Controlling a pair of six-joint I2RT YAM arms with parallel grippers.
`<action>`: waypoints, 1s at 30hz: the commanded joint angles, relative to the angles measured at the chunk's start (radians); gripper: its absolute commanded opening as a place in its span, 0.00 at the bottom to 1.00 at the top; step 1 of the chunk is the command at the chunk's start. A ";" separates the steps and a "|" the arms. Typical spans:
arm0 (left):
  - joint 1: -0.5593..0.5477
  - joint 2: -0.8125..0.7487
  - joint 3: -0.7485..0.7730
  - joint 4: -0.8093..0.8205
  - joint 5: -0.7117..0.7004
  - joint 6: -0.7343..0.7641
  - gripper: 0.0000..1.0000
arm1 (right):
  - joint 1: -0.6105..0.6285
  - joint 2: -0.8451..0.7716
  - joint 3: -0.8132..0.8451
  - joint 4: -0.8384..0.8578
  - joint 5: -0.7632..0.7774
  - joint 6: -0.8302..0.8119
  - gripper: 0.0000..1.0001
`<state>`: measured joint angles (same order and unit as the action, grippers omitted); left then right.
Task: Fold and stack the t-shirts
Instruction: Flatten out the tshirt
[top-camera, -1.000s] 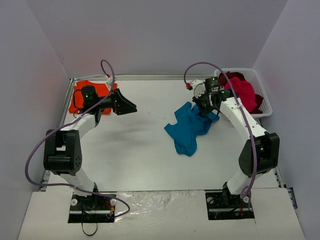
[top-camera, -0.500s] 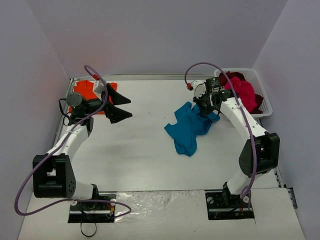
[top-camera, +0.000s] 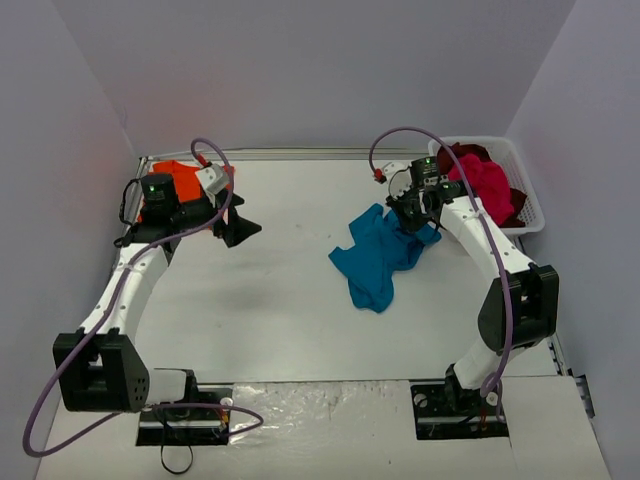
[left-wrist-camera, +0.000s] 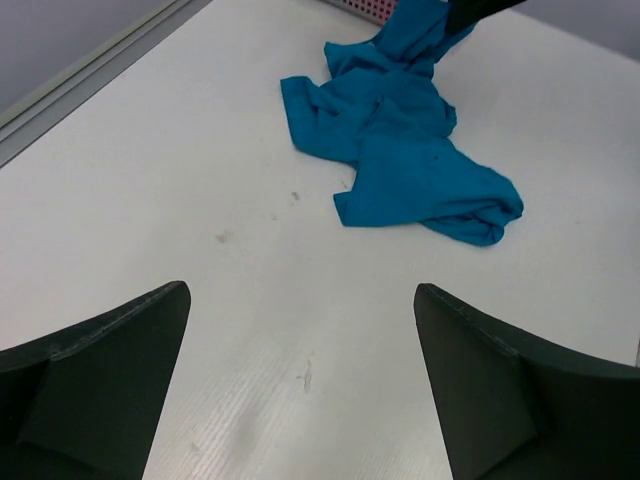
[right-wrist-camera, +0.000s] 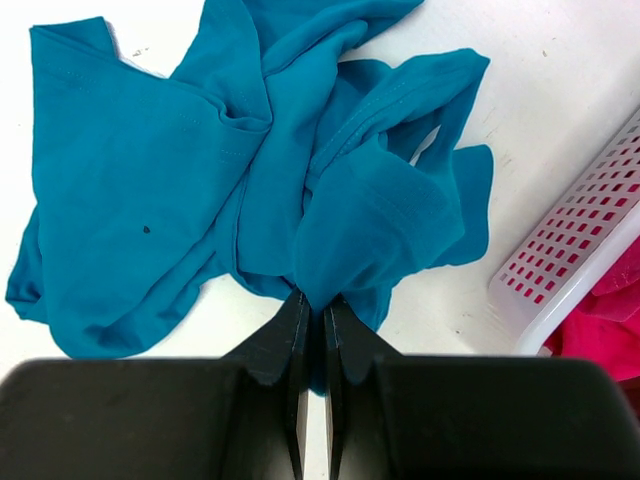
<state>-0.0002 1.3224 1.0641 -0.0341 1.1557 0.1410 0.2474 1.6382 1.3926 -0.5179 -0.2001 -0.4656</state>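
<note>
Right gripper (right-wrist-camera: 314, 303): closed, its jaws pinching a bunched fold of the teal-blue t-shirt (right-wrist-camera: 150, 170) and holding that edge up just beside the white basket (top-camera: 532, 208). The rest of the garment lies crumpled on the desk (top-camera: 290, 300), right of centre. Left gripper (left-wrist-camera: 300, 292): jaws spread wide, hovering over bare desk at the far left, well apart from the teal-blue t-shirt and pointed toward it. Orange t-shirt (top-camera: 183, 178): lying at the far-left corner, behind the left arm. Magenta-pink t-shirt (top-camera: 488, 183) and dark red t-shirt (top-camera: 466, 153): heaped together in the basket.
</note>
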 joint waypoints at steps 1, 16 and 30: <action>-0.030 -0.071 0.030 -0.247 -0.183 0.249 0.94 | -0.007 -0.048 -0.009 -0.001 -0.010 -0.001 0.00; -0.073 0.158 0.145 -0.406 -0.292 0.088 0.94 | -0.023 -0.086 0.022 -0.002 0.044 0.013 0.00; -0.221 0.492 0.060 -0.005 -0.071 -0.354 1.00 | -0.089 -0.066 0.025 -0.001 0.027 0.021 0.00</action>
<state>-0.1814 1.8004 1.1156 -0.1810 1.0458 -0.0784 0.1688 1.5860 1.3884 -0.5175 -0.1799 -0.4530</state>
